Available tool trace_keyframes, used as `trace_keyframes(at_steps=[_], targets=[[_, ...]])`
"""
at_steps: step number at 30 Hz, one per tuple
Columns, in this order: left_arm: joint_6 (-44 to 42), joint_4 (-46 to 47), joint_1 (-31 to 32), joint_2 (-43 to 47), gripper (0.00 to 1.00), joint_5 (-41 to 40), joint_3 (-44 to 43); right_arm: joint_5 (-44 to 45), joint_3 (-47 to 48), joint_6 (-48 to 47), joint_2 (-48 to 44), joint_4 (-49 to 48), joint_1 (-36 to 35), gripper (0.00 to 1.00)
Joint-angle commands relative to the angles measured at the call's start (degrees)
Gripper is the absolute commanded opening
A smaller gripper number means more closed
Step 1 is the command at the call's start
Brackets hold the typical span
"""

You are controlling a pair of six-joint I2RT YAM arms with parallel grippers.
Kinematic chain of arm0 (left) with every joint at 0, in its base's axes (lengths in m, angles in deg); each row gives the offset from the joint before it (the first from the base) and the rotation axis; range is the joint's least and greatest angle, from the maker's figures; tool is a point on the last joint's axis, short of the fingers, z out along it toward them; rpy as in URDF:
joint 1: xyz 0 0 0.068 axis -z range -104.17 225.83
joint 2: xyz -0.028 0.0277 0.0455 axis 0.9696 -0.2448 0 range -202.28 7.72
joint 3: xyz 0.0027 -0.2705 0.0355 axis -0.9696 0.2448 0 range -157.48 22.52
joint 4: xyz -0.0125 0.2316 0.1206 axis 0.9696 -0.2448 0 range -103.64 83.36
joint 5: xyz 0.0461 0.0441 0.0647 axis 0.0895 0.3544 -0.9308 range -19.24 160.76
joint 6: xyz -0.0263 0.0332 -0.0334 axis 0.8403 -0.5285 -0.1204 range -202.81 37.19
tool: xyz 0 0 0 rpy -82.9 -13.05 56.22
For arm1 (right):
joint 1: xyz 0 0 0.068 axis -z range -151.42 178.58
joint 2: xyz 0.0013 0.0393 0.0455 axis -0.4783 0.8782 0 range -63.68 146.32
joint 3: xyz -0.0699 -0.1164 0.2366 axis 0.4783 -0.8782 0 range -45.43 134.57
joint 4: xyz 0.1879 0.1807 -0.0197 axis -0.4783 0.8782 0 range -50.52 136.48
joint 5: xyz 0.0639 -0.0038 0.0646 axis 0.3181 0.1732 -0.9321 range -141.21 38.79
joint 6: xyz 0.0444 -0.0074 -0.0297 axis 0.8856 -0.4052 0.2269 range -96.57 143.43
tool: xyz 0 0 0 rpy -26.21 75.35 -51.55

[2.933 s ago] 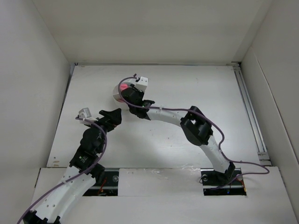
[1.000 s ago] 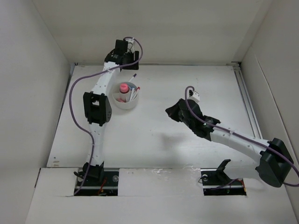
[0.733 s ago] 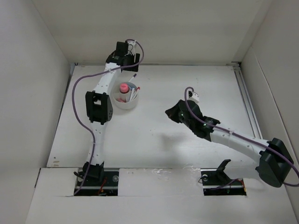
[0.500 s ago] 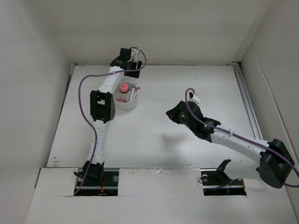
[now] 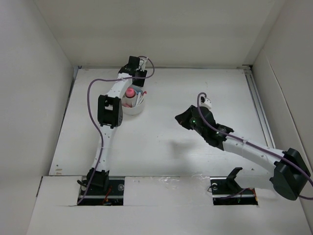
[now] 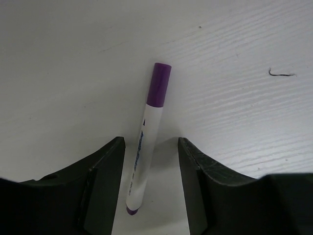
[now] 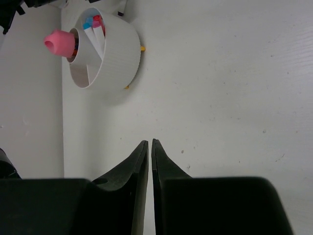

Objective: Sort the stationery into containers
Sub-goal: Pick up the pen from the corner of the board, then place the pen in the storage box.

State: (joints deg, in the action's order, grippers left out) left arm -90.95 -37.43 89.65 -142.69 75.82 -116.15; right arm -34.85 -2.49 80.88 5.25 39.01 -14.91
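Note:
A white pen (image 6: 145, 134) with a purple cap lies on the table between the fingers of my left gripper (image 6: 150, 141). The jaws are open, and the pen sits nearer the left finger. From above, my left gripper (image 5: 139, 76) is at the far edge of the table just behind the round white container (image 5: 135, 107). The container (image 7: 115, 54) holds a pink cylinder (image 7: 58, 41) and pens with red and blue caps (image 7: 94, 22) in its compartments. My right gripper (image 7: 149, 143) hangs over bare table right of the container (image 5: 178, 119), its jaws almost together with nothing between them.
The left arm's elbow (image 5: 109, 111) stands over the container's left side. White walls close in the table at the back and on both sides. A metal rail (image 5: 261, 122) runs along the right edge.
My left gripper has shifted right and lowered around the purple-capped pen, its jaws narrowing. The right gripper has barely moved, and a thin slit has opened between its jaws.

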Motion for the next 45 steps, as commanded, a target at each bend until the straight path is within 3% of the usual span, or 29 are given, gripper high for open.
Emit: trace_keyframes(at_steps=[1, 5, 7, 8, 12, 16, 36, 45], targets=[[-1.61, 1.60, 0.76, -0.50, 0.43, -5.05, -1.34, -1.06, -0.40, -0.06, -2.39, -3.40, 0.59, 0.13], [-2.14, 2.13, 1.29, -1.64, 0.34, -8.49, -0.20, -1.59, -1.45, -0.06, -3.01, -3.92, 1.64, 0.14], [-2.14, 2.13, 1.29, -1.64, 0.25, -9.28, -0.20, -2.12, -1.45, -0.06, -3.54, -3.92, 1.65, 0.16], [-2.14, 2.13, 1.29, -1.64, 0.16, -9.28, -0.20, -2.12, -1.45, -0.06, -3.54, -4.53, 1.65, 0.16], [-1.44, 4.15, 1.29, 0.20, 0.01, -10.60, 0.95, -3.26, -1.45, -0.06, -3.54, -4.54, 2.26, 0.16], [-0.21, 12.13, 1.81, 7.12, 0.00, -11.30, 9.89, -3.79, -1.98, -0.06, -3.01, -5.07, 2.26, 0.17], [6.30, 23.84, 0.15, 18.04, 0.00, -12.18, 6.58, -4.32, -1.98, 0.47, 3.85, -9.02, 2.26, 0.17], [10.69, 23.40, -0.38, 24.96, 0.00, -8.66, 3.49, -3.80, -1.45, 0.47, 5.08, -9.55, 2.26, 0.17]])
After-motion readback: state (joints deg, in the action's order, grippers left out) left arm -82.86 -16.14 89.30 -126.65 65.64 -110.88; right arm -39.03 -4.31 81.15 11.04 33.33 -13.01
